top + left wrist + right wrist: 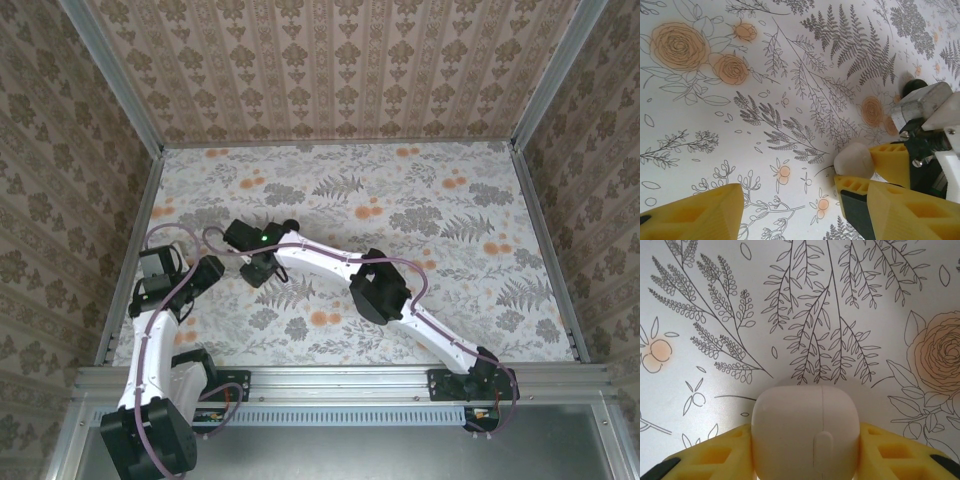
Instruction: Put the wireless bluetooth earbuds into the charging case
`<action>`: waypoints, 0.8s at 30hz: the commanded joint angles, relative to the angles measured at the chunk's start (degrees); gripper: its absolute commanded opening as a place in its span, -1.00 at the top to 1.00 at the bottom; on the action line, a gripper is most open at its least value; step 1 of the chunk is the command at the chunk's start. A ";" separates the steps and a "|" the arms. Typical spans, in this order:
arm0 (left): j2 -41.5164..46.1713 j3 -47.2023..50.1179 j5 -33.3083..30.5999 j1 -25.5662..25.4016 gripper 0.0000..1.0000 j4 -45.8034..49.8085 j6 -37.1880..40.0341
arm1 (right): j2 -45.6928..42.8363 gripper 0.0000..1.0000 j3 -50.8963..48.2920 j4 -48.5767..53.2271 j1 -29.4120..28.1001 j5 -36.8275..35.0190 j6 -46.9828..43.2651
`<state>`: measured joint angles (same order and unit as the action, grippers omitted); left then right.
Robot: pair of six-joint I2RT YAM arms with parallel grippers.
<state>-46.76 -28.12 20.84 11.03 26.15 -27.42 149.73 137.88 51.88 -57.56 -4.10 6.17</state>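
The white charging case [805, 432] has its lid seam closed and sits between the yellow fingers [715, 455] of my right gripper [805, 452], which press on both its sides just above the floral table. In the left wrist view the same case [854, 159] shows pinched by the right gripper [865, 172]. My left gripper [805, 200] hangs open right beside it, with bare tabletop between its fingers. From above, the right gripper [262, 268] and the left gripper [205, 275] stand close together at the table's left middle. The earbuds are out of view.
The floral table [420, 220] is walled by an aluminium frame [130, 240] on the left, back and right. The right arm [380, 290] stretches diagonally across the near middle of the table.
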 commanded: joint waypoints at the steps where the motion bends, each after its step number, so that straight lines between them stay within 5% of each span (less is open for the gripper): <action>1: 0.93 -0.42 3.10 0.57 -0.30 -0.97 -0.18 | -6.22 0.22 -4.71 1.58 -0.36 -2.71 -3.33; 6: 3.20 -1.69 9.49 0.60 -0.28 -2.36 -0.53 | -20.37 0.29 -19.26 -8.74 0.37 -4.03 -8.19; 15: 5.32 -4.05 26.78 -1.45 -0.16 -9.80 -5.40 | -47.80 0.29 -47.55 -25.75 6.59 7.97 -13.62; 24: 1.23 -12.19 26.07 -21.86 -0.17 -16.51 -8.19 | -62.31 0.26 -62.99 -31.59 8.22 8.57 -20.33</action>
<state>-43.83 -36.86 44.99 -6.48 14.15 -33.82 90.83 78.32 23.62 -49.76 2.26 -10.61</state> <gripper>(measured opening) 0.583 0.424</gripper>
